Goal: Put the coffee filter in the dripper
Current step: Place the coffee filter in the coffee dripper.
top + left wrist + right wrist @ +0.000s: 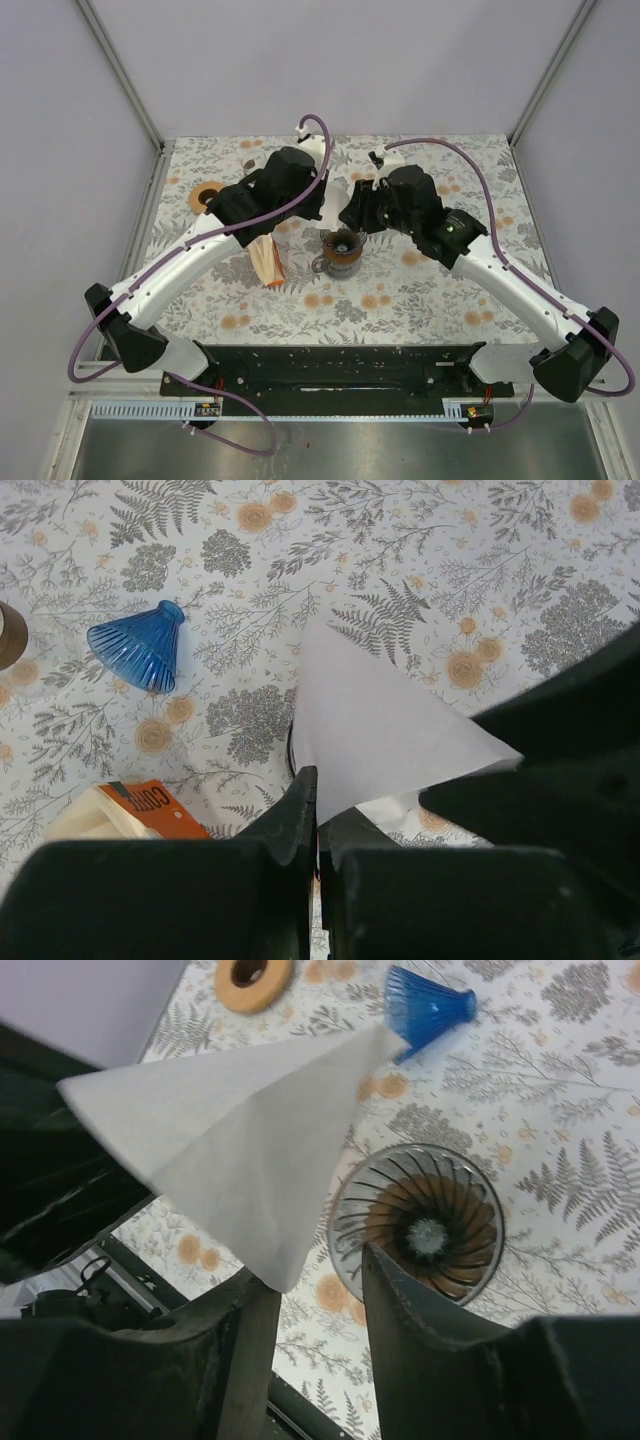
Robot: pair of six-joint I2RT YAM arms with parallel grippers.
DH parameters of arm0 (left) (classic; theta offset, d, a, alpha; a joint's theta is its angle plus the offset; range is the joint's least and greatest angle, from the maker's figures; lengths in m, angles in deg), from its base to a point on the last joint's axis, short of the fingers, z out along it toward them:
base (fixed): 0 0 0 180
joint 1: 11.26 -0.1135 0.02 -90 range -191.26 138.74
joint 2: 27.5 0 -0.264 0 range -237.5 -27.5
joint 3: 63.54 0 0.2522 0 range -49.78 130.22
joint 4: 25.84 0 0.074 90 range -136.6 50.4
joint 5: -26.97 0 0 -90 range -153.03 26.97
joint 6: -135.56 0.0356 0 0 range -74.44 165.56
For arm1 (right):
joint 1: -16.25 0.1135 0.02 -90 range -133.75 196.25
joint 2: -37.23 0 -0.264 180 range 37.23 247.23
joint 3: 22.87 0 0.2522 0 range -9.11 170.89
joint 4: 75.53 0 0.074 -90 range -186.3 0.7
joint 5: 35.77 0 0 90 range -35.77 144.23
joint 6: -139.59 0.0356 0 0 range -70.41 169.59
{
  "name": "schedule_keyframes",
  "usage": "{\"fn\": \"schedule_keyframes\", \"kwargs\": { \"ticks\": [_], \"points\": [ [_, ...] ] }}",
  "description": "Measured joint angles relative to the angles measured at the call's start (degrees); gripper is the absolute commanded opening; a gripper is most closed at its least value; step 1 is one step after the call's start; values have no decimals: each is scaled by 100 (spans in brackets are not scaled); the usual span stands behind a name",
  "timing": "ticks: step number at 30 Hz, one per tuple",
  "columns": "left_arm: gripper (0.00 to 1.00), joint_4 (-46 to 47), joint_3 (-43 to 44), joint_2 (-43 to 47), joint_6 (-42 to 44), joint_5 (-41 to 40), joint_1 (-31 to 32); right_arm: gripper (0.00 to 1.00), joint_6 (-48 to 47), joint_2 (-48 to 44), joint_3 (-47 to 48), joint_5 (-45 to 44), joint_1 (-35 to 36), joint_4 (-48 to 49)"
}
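Note:
The white paper coffee filter (380,730) is folded flat into a cone shape and held in the air. My left gripper (318,800) is shut on its lower edge. In the right wrist view the filter (240,1130) hangs left of the glass dripper (425,1225), which stands upright on a brown base on the table. My right gripper (315,1280) is open above the dripper's near rim, its left finger (250,1340) just under the filter's tip. In the top view both grippers meet over the filter (334,196), just behind the dripper (342,250).
A blue ribbed cone (140,645) lies on its side on the floral tablecloth, also seen in the right wrist view (430,1000). An orange-labelled filter pack (268,258) lies left of the dripper. A wooden ring (207,196) sits at the far left.

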Motion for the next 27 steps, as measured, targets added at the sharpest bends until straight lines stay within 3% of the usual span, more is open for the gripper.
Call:
{"fn": "schedule_keyframes", "kwargs": {
  "ticks": [3, 9, 14, 19, 21, 23, 27],
  "points": [
    [0, -33, 0, 0, -160, 46, -140, 49, -9, -168, -219, -81, 251, 422],
    [0, -50, 2, 0, -350, 275, -280, 17, -20, -201, -293, -557, 428, 903],
    [0, -52, -2, 0, -387, 424, -339, 1, -15, -190, -289, -1209, 428, 776],
    [1, -15, -197, 26, -356, 686, -358, 0, -103, -190, -144, -1508, 428, 483],
    [9, -26, -299, 26, -310, 769, -358, 0, -188, -179, 13, -1510, 426, 306],
    [32, -46, -354, 28, -236, 811, -356, 0, -273, -127, 240, -1506, 428, 125],
    [60, -79, -358, 57, -57, 815, -356, 0, -402, 68, 763, -1502, 428, -402]
  ]
}}
